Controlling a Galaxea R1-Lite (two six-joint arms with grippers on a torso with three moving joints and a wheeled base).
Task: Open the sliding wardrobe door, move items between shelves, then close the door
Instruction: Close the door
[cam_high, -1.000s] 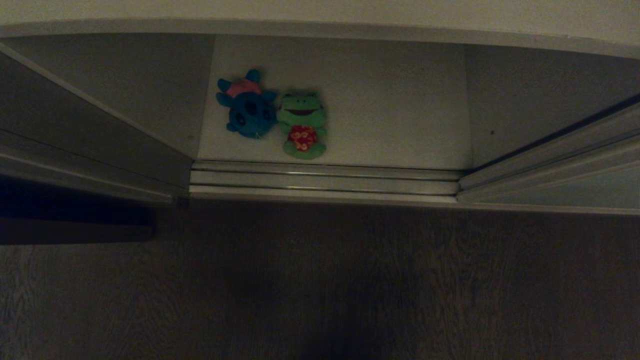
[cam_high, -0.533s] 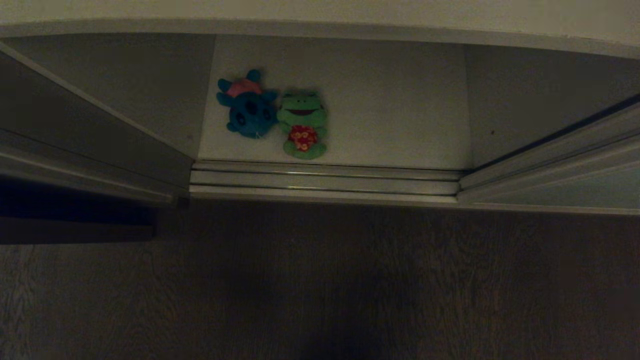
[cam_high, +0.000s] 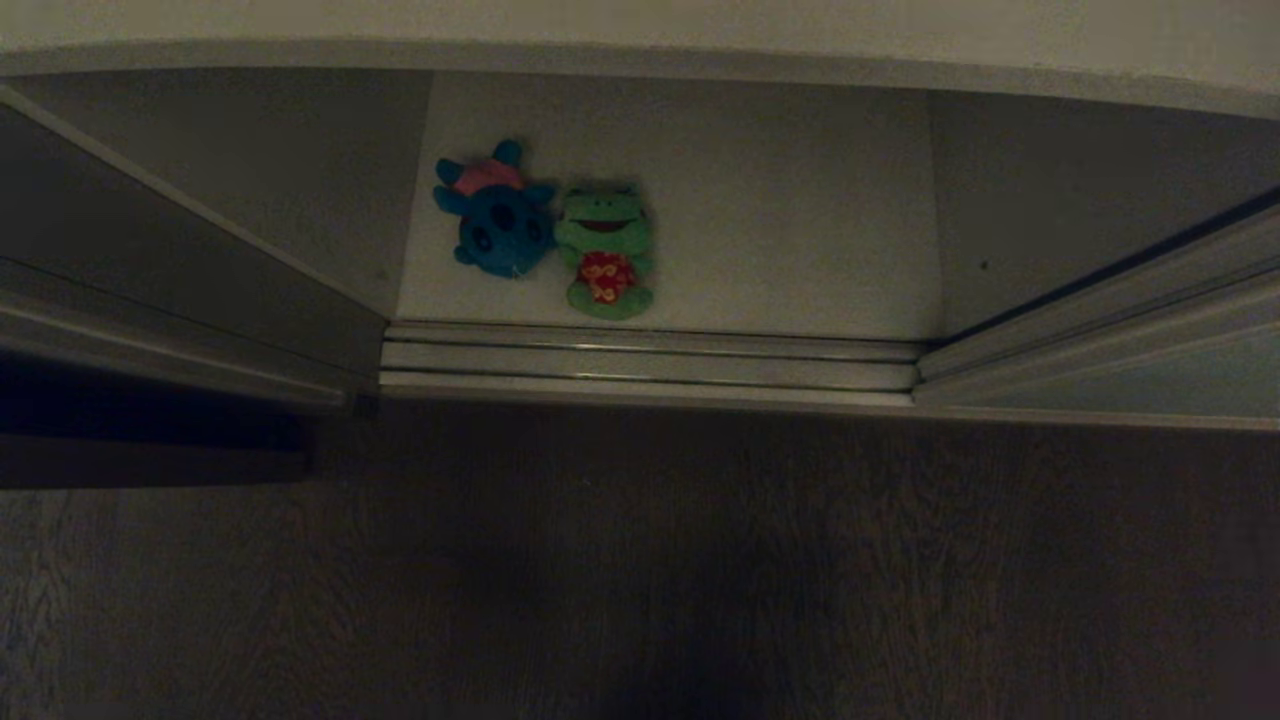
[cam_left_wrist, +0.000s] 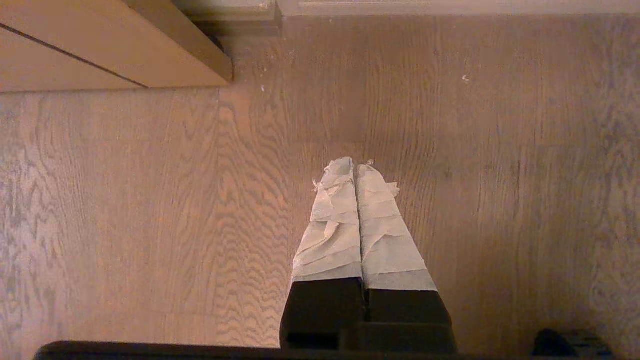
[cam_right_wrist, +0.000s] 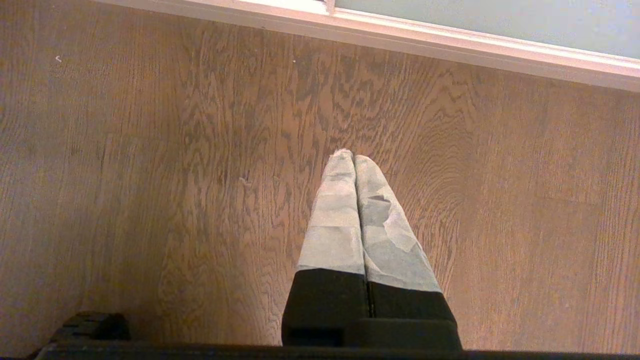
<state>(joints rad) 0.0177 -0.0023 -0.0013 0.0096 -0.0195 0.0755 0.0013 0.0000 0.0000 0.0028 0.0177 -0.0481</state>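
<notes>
Two items lie side by side on the white bottom shelf of the open wardrobe: a blue plush with a pink top and a green frog in a red flowered shirt, touching each other. The pale grey-green sliding wardrobe door stands slid to the right, and its lower edge also shows in the right wrist view. Neither arm is in the head view. My left gripper hangs shut and empty over the wooden floor. My right gripper is also shut and empty above the floor.
The door tracks run along the shelf's front edge. Dark wooden floor lies in front. A brown wooden piece of furniture stands at the left, and its corner shows in the left wrist view. A pale board edge crosses the top.
</notes>
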